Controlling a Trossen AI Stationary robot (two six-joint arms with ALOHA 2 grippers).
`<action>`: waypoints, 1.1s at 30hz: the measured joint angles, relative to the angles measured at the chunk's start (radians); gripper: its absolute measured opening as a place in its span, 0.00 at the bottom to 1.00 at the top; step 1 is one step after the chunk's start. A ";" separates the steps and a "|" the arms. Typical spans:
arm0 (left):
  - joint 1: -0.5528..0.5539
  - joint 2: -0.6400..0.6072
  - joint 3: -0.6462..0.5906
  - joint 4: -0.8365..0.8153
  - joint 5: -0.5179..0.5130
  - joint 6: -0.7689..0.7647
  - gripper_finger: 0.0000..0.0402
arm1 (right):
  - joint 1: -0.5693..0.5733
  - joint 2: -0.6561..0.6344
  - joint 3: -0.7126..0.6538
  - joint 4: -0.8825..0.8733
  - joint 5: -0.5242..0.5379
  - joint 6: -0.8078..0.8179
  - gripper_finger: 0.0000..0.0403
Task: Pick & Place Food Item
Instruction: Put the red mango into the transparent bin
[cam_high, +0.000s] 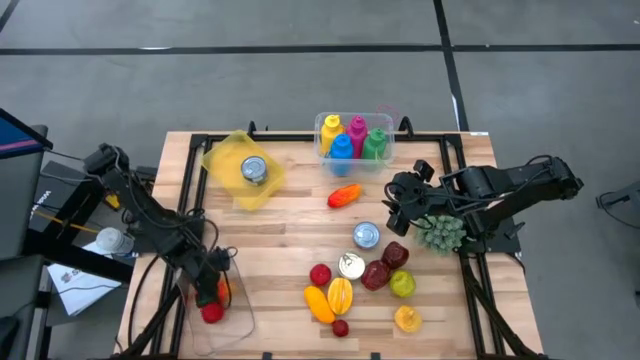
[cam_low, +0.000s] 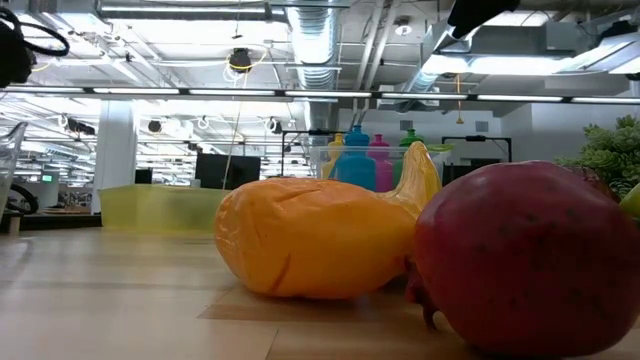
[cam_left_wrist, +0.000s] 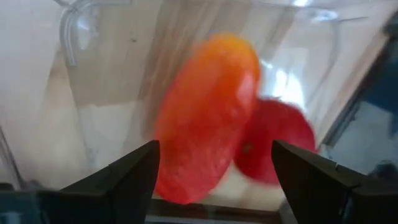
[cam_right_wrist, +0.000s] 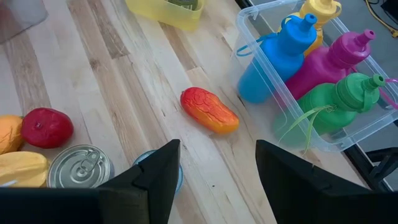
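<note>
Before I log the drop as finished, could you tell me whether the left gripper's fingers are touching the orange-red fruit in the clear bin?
Apart. The left wrist view shows the fingers spread open, with a gap on the right side of the orange-red fruit, which lies in the clear bin.

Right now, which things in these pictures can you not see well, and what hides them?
- Left hand, high view: the arm covers its fingers.
- Orange-red fruit, left wrist view: blurred, kind unclear.
- Bottles, low view: the orange vegetable hides their lower parts.
- Silver can, right wrist view: the right hand cuts it.

Orange fruit (cam_low: 315, 238) touches dark red fruit (cam_low: 525, 255).
</note>
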 joint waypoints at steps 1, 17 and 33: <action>0.002 -0.013 0.000 0.001 0.000 -0.004 0.74 | 0.000 0.000 0.000 0.000 0.000 0.000 0.51; 0.004 -0.324 0.128 0.066 -0.100 -0.205 0.74 | -0.179 0.015 0.001 0.240 -0.273 -0.365 0.52; 0.006 -0.358 0.131 0.398 -0.857 0.081 0.74 | -0.349 0.481 0.000 0.339 -0.392 -0.865 0.80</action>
